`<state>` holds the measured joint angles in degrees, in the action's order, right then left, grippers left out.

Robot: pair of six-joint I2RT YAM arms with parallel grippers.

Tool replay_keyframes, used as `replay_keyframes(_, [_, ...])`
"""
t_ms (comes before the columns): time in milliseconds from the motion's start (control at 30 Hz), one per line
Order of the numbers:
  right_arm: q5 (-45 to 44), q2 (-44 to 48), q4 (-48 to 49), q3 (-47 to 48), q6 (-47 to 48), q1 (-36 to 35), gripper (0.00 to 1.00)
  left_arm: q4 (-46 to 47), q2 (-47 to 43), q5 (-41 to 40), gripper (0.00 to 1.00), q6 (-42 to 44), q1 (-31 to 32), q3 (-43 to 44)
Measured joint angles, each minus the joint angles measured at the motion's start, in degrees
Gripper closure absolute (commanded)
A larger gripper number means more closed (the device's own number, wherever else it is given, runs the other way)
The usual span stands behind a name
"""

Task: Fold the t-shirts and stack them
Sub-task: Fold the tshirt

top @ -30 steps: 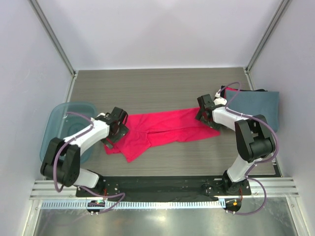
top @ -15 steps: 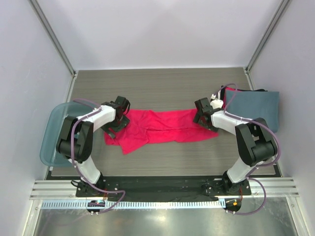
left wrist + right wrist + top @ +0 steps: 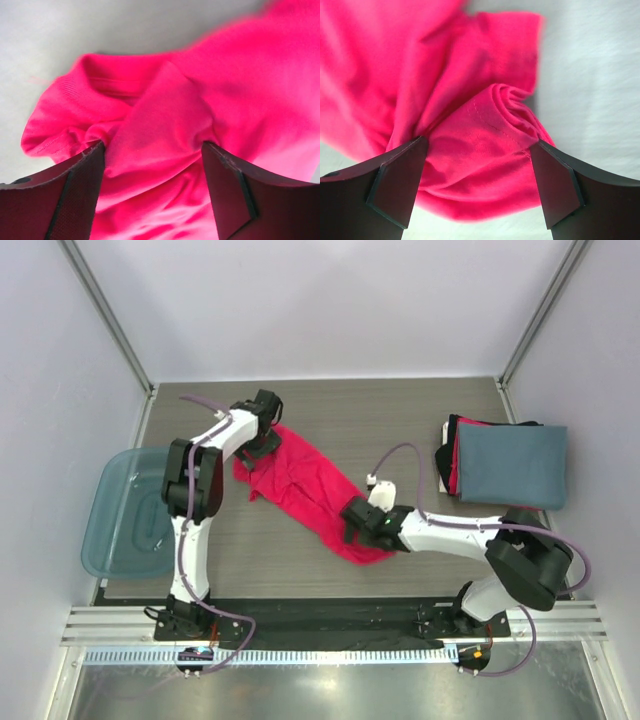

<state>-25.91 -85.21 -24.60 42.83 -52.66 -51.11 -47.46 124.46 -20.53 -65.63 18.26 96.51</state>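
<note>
The pink t-shirt (image 3: 300, 485) is stretched diagonally across the table (image 3: 400, 420). Its collar end is bunched between the open fingers of the left end effector (image 3: 152, 145) at the far left. Its other end is between the open fingers of the right end effector (image 3: 479, 141) near the front. A blue-grey t-shirt (image 3: 510, 465) is kept folded at the right edge.

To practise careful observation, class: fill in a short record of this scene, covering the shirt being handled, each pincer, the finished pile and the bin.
shirt in work: pink t-shirt, unfolded, stretched diagonally across the table
left pincer: open around bunched cloth by the collar, at the shirt's far end
right pincer: open around a bunched stitched edge, at the shirt's near end
folded pile: far right, blue-grey on top, red and black edges beneath
bin: blue plastic, left edge, apart from the shirt
</note>
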Motion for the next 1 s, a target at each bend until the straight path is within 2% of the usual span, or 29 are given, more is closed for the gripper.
replay_keyframes(100, [1.33, -0.07, -0.85, 1.22, -5.14, -8.74, 0.09, 0.48, 6.71, 0.44, 0.25, 2.03, 0.46, 11.34])
replay_keyframes(267, [3.98, 0.09, -1.01, 3.52, -8.63, -16.61, 0.07, 4.37, 18.29, 2.25, 0.25, 6.91, 1.88, 30.53])
replay_keyframes(333, [3.3, 1.86, -1.11, 3.72, -8.57, -17.14, 0.07, 6.75, 20.52, 2.91, 0.24, 8.31, 2.1, 33.77])
replay_keyframes(467, [0.0, 10.47, -1.92, 3.72, -6.54, -16.74, 0.11, 12.35, 21.79, 4.35, 0.24, 10.47, 2.1, 34.36])
replay_keyframes(567, [-2.47, 17.22, -1.88, 3.78, -2.64, -15.87, 0.19, 16.11, 22.93, 6.67, 0.25, 10.69, 1.11, 35.23])
replay_keyframes(667, [-2.71, 19.32, -1.77, 4.02, 1.7, -12.87, 0.29, 18.91, 24.17, 9.27, 0.24, 10.67, -0.26, 36.59])
replay_keyframes(700, [-2.4, 19.19, -1.77, 4.0, 2.89, -11.43, 0.37, 19.45, 24.2, 9.9, 0.24, 10.69, -0.7, 36.59])
replay_keyframes(833, [0.39, 15.63, -1.55, 4.02, 7.82, -4.42, 0.55, 20.37, 24.22, 10.58, 0.23, 12.07, -1.73, 36.59])
replay_keyframes(1000, [4.35, 10.14, -1.03, 3.98, 11.82, -1.49, 0.7, 20.76, 24.22, 10.93, 0.23, 13.05, -3.21, 36.59])
